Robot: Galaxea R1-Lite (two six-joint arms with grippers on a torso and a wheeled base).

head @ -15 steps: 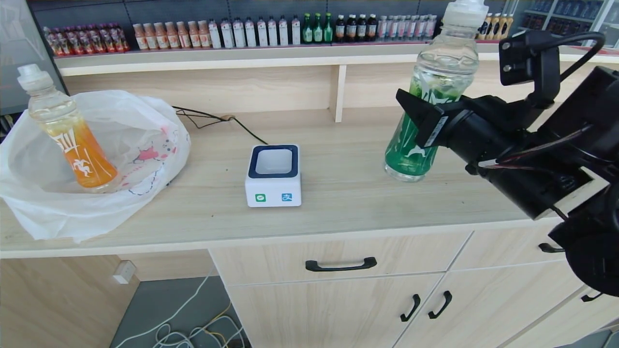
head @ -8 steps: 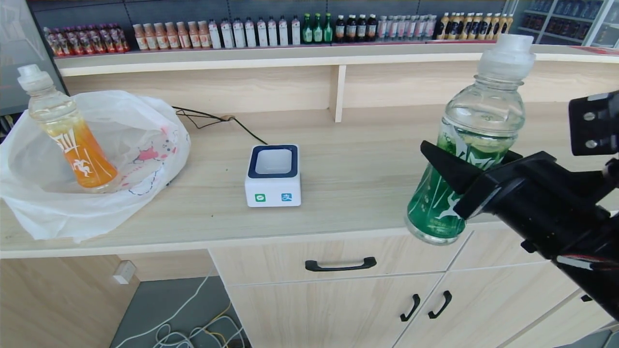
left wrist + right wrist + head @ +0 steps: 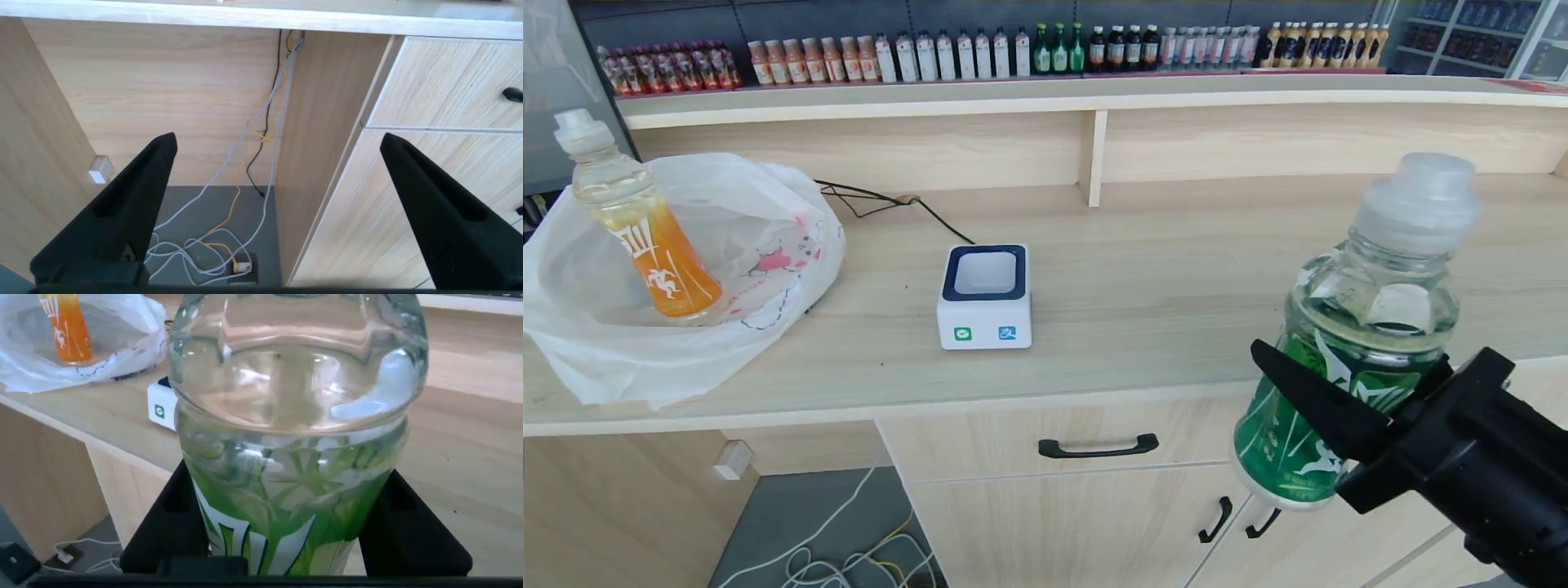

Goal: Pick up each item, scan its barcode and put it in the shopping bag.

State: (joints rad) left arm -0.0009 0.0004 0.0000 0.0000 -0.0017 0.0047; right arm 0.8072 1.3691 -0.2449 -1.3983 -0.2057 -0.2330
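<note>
- r claw (image 3: 1376,363) is clenched on the green bottle (image 3: 1352,327), 1 finger each side of the label, low on the body.
- green bottle is up in the air, clear of the worktop (image 3: 1143,286). in the head view it sits over the front edge, by the drawers. near upright, cap a bit tilted to my right.
- l claw (image 3: 278,212) is released, nothing btwn the 2 fingers. it hangs below worktop level, w/ loose cables (image 3: 221,245) on the floor under it.
- scanner (image 3: 984,298), a white box w/ a dark blue rim, is on the worktop, mid, well apart from the green bottle.
- shopping bag (image 3: 768,245) lies open at the left end of the worktop, w/ 1 orange bottle (image 3: 645,229) leaning inside it.
- black wire (image 3: 882,200) runs along the worktop behind the scanner.
- row of drink bottles (image 3: 980,53) on the back shelf.
</note>
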